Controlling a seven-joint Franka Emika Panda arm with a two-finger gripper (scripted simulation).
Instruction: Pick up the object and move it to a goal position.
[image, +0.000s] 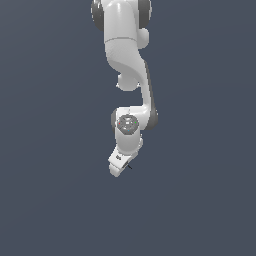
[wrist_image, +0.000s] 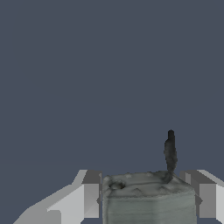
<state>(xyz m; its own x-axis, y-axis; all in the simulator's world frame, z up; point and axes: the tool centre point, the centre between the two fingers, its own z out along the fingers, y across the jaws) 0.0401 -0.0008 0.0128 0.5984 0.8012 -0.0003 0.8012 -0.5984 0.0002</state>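
Backdrop (image: 45, 200) one flat slate blue-grey field, edge to edge in the exterior view. Slightly lighter toward the lower part. Wrist view shows the same plain tone. Light even and soft, with no hard shadow anywhere.

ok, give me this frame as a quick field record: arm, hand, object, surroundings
arm: white Panda arm reaching down from the top of the exterior view
hand: hand with a finger on each side of the object
object: small grey boxy piece between the fingers, thin black stub sticking out past them
contact: fingers sit right against the piece's sides, looks gripped
exterior check: only the black stub shows beside the hand
surroundings: plain dark blue-grey background, no goal marker visible
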